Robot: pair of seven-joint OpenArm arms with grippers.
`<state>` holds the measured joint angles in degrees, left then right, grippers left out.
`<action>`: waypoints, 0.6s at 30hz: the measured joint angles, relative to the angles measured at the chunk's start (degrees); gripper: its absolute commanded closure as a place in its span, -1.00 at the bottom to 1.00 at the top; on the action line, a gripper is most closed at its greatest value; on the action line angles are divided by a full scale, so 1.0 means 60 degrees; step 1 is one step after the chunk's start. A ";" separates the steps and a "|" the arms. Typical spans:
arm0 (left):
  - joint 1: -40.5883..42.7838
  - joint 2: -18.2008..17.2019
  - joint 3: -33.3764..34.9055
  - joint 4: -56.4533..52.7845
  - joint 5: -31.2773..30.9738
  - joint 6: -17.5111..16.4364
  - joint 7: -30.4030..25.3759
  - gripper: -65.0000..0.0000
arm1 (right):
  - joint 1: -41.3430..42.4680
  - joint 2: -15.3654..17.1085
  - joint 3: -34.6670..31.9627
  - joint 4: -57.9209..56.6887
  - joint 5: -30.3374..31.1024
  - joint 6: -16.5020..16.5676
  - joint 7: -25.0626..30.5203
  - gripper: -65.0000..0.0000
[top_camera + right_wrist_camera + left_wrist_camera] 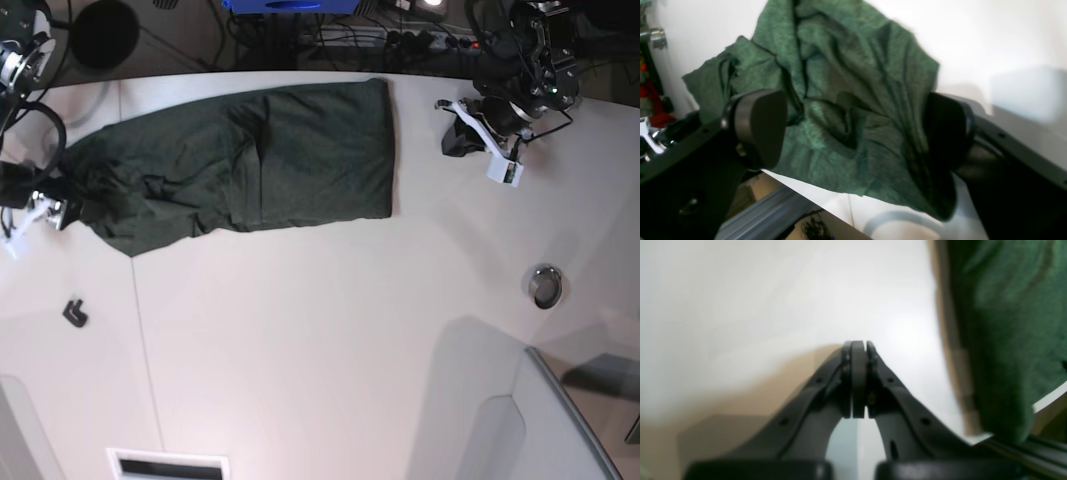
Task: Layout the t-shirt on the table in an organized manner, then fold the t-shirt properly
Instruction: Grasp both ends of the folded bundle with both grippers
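Right gripper is spread wide over the bunched end of the t-shirt, left gripper pinched shut on nothing. Shirt's lying rumpled across the table. Looks soft and floppy, so grab a hem corner.

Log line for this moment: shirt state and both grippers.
t-shirt: spread but rumpled at right arm's end, unfolded | right gripper: open, at that end | left gripper: shut, empty, over table
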<state>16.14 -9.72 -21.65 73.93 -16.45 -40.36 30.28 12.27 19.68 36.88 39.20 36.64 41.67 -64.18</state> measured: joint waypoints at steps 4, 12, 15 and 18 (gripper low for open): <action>0.0007 0.0412 0.0018 0.0266 0.0160 0.0000 0.0135 1.00 | -0.0051 -0.0011 -0.0688 0.0040 0.0160 0.0076 0.0084 -0.88; 0.0000 0.0539 0.0703 0.0470 0.0233 0.0117 0.0193 1.00 | -0.0160 -0.0608 -0.1508 0.0120 0.0769 0.0302 0.0331 -0.86; -0.0018 0.0535 0.1155 0.0470 0.0208 0.0113 0.0193 1.00 | -0.0313 -0.0637 -0.1515 0.0138 0.0914 0.0357 0.0568 -0.86; -0.0157 0.0634 0.1592 0.0463 0.0251 0.0117 0.0211 1.00 | -0.0474 -0.0637 -0.1515 0.0138 0.1220 0.0419 0.0721 -0.86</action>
<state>15.20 -5.91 -12.10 76.71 -14.94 -39.66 31.55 9.43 15.86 27.79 40.03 43.97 44.18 -59.86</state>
